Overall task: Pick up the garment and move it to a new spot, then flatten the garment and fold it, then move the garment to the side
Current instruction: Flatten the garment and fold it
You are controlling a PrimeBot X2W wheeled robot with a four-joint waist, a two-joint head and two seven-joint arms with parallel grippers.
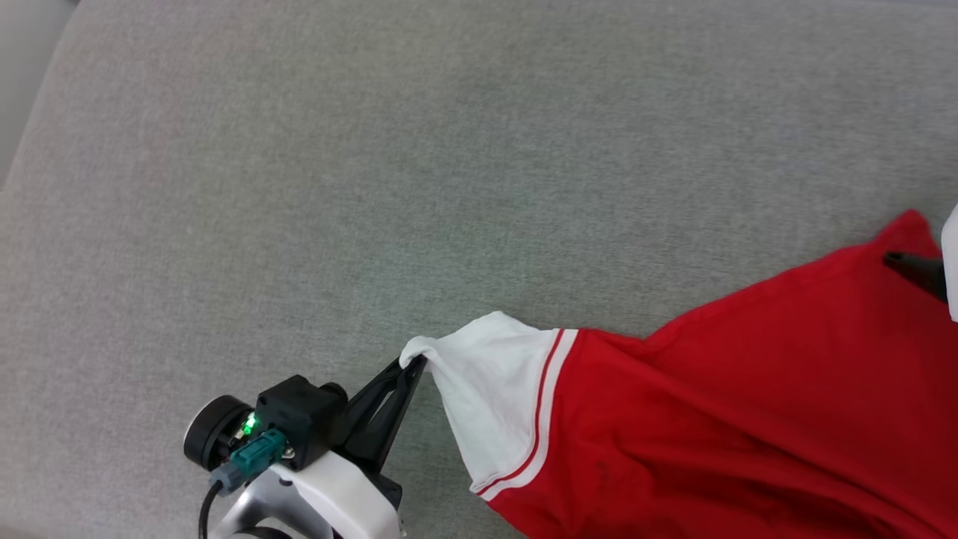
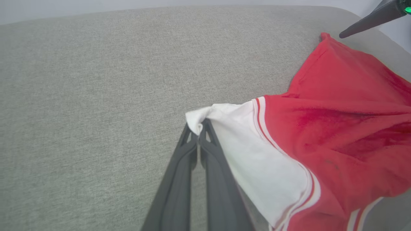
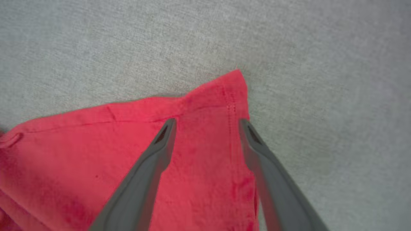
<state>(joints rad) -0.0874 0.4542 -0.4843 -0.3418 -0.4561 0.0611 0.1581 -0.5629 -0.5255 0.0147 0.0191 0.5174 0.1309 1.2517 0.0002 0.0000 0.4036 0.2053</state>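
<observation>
Red garment [image 1: 748, 419] — sleeve [image 1: 494, 389] in left pincer [image 2: 199, 123], corner [image 3: 231, 88] under spread right pincer [image 3: 207, 124]

A grey woven fabric surface [image 1: 359, 172] with rounded corners carries everything; its far left corner curves away at the top left of the head view. The garment [image 1: 748, 427] lies rumpled on the right near part, plain red cloth up, with a stitched hem corner [image 1: 909, 221] pointing toward the far right corner. Its white sleeve [image 1: 494, 389], trimmed in red-and-white stripes, stretches toward the surface's left side.
</observation>
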